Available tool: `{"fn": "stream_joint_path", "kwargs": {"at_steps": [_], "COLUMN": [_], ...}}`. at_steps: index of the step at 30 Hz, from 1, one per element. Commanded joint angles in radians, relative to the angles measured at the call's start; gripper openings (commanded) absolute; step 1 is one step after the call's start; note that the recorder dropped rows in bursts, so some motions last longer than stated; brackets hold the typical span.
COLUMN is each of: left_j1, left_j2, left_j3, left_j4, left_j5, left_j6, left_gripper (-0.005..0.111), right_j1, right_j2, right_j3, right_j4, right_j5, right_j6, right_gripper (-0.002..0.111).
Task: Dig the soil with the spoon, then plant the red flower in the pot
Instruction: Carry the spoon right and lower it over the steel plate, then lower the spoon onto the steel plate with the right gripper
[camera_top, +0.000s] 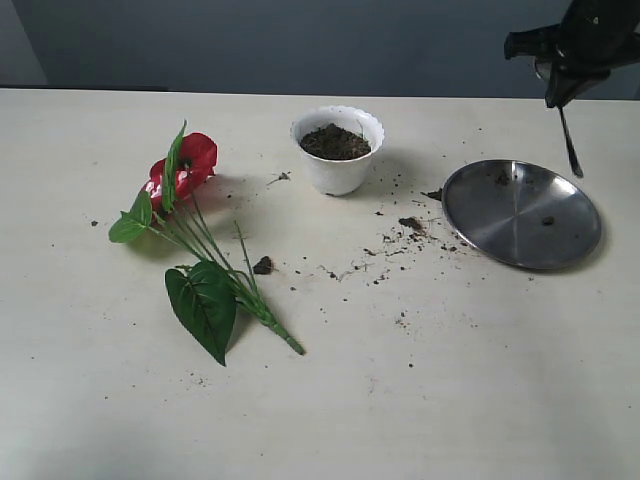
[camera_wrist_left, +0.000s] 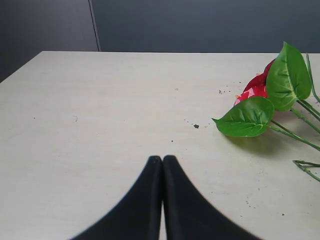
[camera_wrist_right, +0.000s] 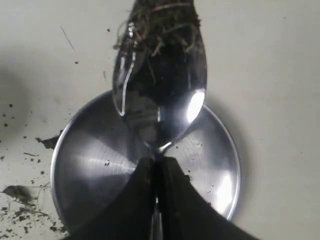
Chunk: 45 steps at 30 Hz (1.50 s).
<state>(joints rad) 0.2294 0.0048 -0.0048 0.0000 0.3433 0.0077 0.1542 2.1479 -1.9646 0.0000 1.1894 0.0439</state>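
Note:
The white pot (camera_top: 338, 150) stands at the back middle of the table, filled with dark soil (camera_top: 335, 142). To its left the red flower (camera_top: 185, 165) lies flat on the table, with its stems pointing toward the front. High at the back right, my right gripper (camera_top: 560, 92) is shut on the spoon (camera_top: 570, 145), which hangs above the far rim of the steel plate (camera_top: 521, 213). In the right wrist view the spoon (camera_wrist_right: 160, 95) sticks out past the gripper (camera_wrist_right: 159, 162) with fibrous soil (camera_wrist_right: 162, 25) at the bowl's tip. My left gripper (camera_wrist_left: 162, 159) is shut and empty, well apart from the flower (camera_wrist_left: 257, 85).
Soil crumbs (camera_top: 410, 225) are scattered between the pot and the plate, and one clump (camera_top: 263, 265) lies by the stems. A few specks of soil sit on the plate (camera_wrist_right: 95, 165). Large green leaves (camera_top: 205, 300) spread toward the front left.

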Motion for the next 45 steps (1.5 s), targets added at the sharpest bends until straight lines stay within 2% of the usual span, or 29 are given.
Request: {"fn": "stream_joint_path", "kwargs": {"at_steps": [1,16,22,45], "left_j1": [-0.003,-0.003,-0.003,-0.003], "left_j2": [-0.005,-0.005,-0.005,-0.005], "left_j3": [0.005,0.005,0.005,0.005], "left_j4": [0.0,0.0,0.0,0.0], "left_j5": [-0.011,-0.011,-0.011,-0.011], "left_j6": [0.0,0.0,0.0,0.0], "left_gripper": [0.0,0.0,0.0,0.0], "right_j1": [-0.001,0.011,0.064,0.064], "right_j2": [0.04,0.061,0.061,0.103], "right_j3": [-0.005,0.185,0.19,0.215], "right_j4": [-0.006,0.014,0.025,-0.081], "right_j5": [0.032,0.021,-0.035,-0.083], "right_j6": [-0.011,-0.003,-0.003,0.036], "right_gripper": [-0.001,-0.001,-0.001,-0.001]}}
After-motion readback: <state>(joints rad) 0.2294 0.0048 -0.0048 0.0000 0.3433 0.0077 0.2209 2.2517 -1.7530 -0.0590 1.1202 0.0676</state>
